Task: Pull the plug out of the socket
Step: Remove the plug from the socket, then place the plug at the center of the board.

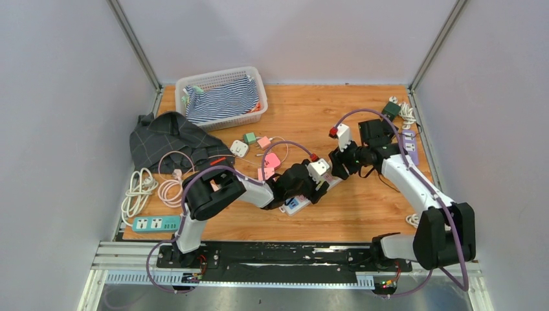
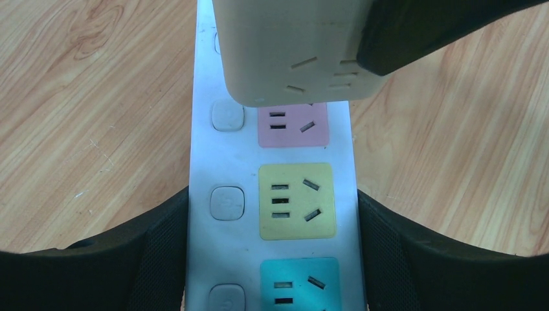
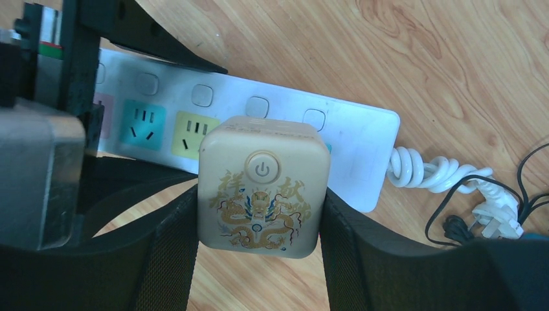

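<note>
The socket is a white power strip [image 2: 207, 155] with pink, yellow and teal outlets, lying mid-table [image 1: 294, 205]. My left gripper [image 2: 272, 253] is shut on its two long edges, fingers [image 2: 155, 246] flush against the sides. The plug is a cream cube [image 3: 259, 188] with a gold dragon and a power button. My right gripper [image 3: 259, 246] is shut on the cube's sides, and in the top view it [image 1: 336, 162] largely hides the cube [image 1: 318, 170]. From the left wrist, the cube [image 2: 291, 52] overhangs the pink outlet. Its prongs are hidden.
A white basket [image 1: 259, 81] with striped cloth stands at the back left, a dark garment [image 1: 168, 139] beside it. Small adapters [image 1: 249, 146], coiled cables [image 1: 139, 191] and a teal strip [image 1: 155, 223] lie left. The strip's coiled cord [image 3: 421, 170] and black wires lie right.
</note>
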Motion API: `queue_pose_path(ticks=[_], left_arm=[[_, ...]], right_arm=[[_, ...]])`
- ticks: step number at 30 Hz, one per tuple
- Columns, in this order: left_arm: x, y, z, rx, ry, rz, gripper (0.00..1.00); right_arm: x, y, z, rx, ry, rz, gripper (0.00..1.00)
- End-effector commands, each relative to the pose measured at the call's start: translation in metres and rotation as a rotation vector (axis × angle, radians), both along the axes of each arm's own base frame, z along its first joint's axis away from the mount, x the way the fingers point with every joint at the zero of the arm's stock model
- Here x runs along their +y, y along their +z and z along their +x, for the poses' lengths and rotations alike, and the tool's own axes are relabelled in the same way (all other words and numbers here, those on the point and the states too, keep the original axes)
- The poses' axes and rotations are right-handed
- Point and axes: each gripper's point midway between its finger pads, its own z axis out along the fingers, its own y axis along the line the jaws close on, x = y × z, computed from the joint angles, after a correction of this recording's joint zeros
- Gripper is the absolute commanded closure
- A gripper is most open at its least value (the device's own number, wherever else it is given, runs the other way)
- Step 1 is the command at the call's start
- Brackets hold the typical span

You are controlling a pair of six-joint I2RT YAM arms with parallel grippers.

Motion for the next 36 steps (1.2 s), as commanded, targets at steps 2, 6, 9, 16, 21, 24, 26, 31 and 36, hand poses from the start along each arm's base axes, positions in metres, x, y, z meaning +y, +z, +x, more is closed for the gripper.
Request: queue_pose_path(ticks=[2,6,9,16,21,24,26,31,36], left_arm=[[0.030,-0.040,-0.008,0.080,0.040,0.126,1.00],[0.030,-0.013,-0.010,0.057,0.032,0.077,0.70],[0.027,0.017,-0.016,0.052,0.009,0.009,0.43],[0.030,0.082,-0.021,0.000,0.002,-0.118,0.18],[0.037,0.102,-0.026,-0.027,-0.008,-0.151,0.16],[0.042,0.099,-0.028,-0.026,-0.004,-0.145,0.16],[0.044,0.096,-0.028,-0.019,0.000,-0.141,0.16],[0.053,0.099,-0.035,-0.025,-0.006,-0.147,0.16],[0.072,0.124,-0.043,-0.116,-0.026,-0.174,0.14]], right_arm=[[0.002,0.024,-0.004,-0.037,0.035,0.093,1.00],[0.001,0.033,-0.008,-0.039,0.051,0.139,1.00],[0.002,0.039,-0.010,-0.046,0.055,0.166,1.00],[0.010,0.055,-0.018,-0.060,0.095,0.251,1.00],[0.016,0.062,-0.024,-0.071,0.121,0.283,1.00],[0.016,0.064,-0.025,-0.077,0.124,0.290,1.00],[0.017,0.065,-0.025,-0.078,0.127,0.293,1.00],[0.024,0.067,-0.030,-0.050,0.142,0.344,1.00],[0.042,0.076,-0.042,0.012,0.205,0.476,1.00]])
